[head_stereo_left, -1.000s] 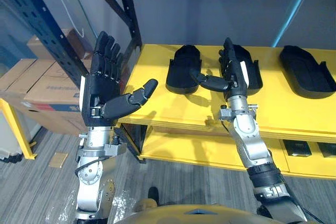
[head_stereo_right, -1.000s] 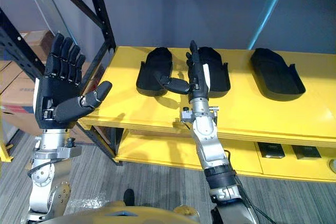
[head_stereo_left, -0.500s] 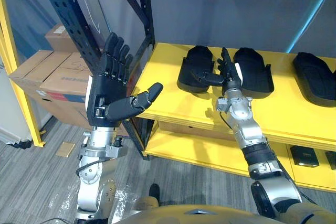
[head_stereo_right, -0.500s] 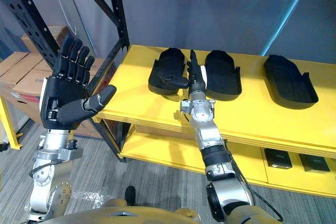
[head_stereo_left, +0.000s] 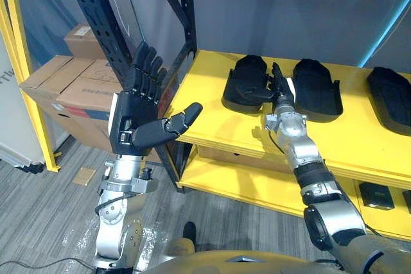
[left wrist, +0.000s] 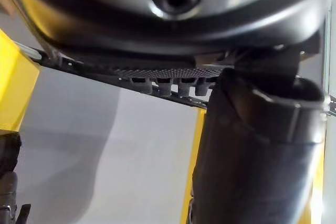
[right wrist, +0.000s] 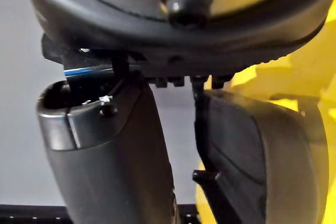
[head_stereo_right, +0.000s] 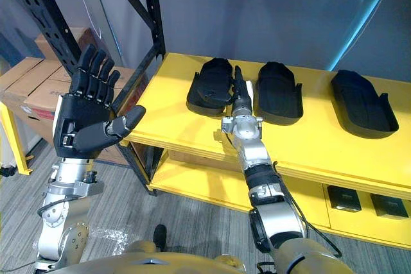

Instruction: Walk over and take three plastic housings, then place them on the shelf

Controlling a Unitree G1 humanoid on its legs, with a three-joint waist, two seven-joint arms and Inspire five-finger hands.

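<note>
The right hand (head_stereo_left: 278,86) is hovering over the back half of the yellow bench (head_stereo_left: 212,126). Its fingers are lying straight and pointing toward 12 o'clock, its thumb is sticking out toward 9 o'clock, and it is gripping nothing.

Working outward from that hand, the left housing (head_stereo_left: 244,80) is sitting just beside it at 9 to 10 o'clock. The thumb is crossing over the housing's near right edge, though whether it is touching cannot be told. The middle housing (head_stereo_left: 318,88) is lying just beside the hand at 3 o'clock, so the fingers are sitting in the gap between these 2 shells. The right housing (head_stereo_left: 390,91) is resting well apart, further along at 3 o'clock.

All 3 housings are lying with their long axes running from 6 to 12 o'clock, parallel to the fingers. Judging from this, a grasp of the left housing is calling for the hand to shift toward 9 o'clock, so that the thumb and fingers are straddling its short width.

The left hand (head_stereo_left: 136,110) is hanging open and empty off the bench's 9 o'clock end, near the dark rack (head_stereo_left: 103,24), well apart from every housing. The right hand is therefore the nearer 1.
</note>
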